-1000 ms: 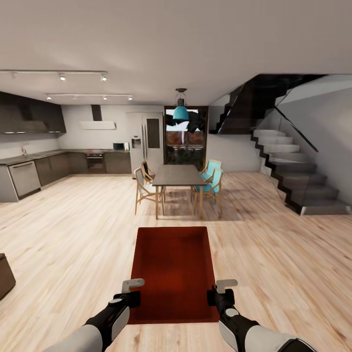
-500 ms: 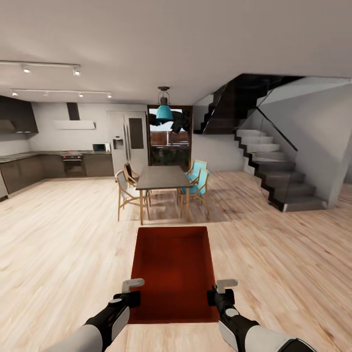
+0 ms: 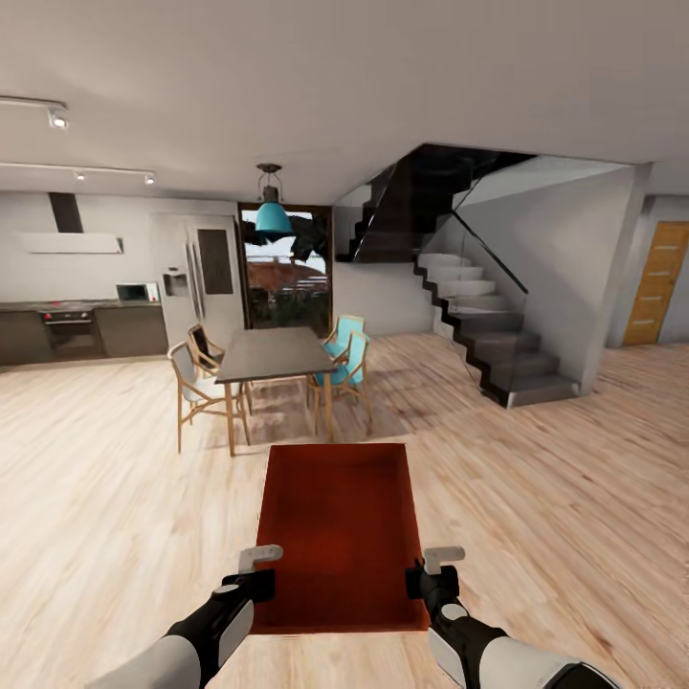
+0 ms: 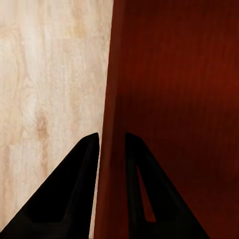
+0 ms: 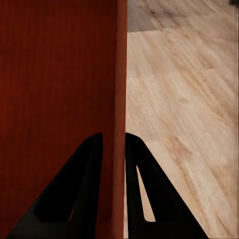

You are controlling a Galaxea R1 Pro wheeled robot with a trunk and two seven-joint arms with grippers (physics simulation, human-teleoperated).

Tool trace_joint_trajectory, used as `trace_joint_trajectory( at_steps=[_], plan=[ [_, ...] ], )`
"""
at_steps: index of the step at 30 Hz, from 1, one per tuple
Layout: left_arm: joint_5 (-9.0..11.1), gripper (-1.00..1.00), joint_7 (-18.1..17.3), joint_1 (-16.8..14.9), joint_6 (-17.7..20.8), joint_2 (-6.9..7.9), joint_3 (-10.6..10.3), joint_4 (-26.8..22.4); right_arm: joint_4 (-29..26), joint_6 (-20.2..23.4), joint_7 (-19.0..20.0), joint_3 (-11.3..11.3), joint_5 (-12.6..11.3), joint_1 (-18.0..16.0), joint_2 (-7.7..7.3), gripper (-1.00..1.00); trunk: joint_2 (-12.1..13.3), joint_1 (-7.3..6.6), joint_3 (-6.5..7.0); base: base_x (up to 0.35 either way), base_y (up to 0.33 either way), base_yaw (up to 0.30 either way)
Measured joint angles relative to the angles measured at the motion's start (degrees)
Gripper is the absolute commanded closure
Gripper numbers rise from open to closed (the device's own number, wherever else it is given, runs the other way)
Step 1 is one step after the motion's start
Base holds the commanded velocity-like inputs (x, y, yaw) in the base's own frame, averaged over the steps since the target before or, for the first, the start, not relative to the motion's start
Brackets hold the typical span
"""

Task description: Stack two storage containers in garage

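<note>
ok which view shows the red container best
The head view: the whole open-top storage container shows there, carried between the left gripper and the right gripper over wood flooring. The left wrist view shows just one side wall pinched between its fingers; the right wrist view shows the opposite wall likewise.

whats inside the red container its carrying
Nothing: the storage container shows a bare red bottom. The wood floor beneath it is covered from the head view.

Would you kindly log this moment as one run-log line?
phase: transit | storage container carried | left gripper shut on wall | right gripper shut on wall | ahead: dining table
</note>
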Motion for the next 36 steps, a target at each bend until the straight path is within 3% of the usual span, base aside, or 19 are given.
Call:
trace_joint_trajectory(
  at_steps=[36],
  plan=[
    [-0.01,1.0,-0.01,0.0,-0.04,0.0,0.02,0.01,-0.01,-0.01,-0.01,-0.01,0.03,0.0,0.0,1.0,-0.01,0.0,0.0,0.32,0.0,-0.283]
  ],
)
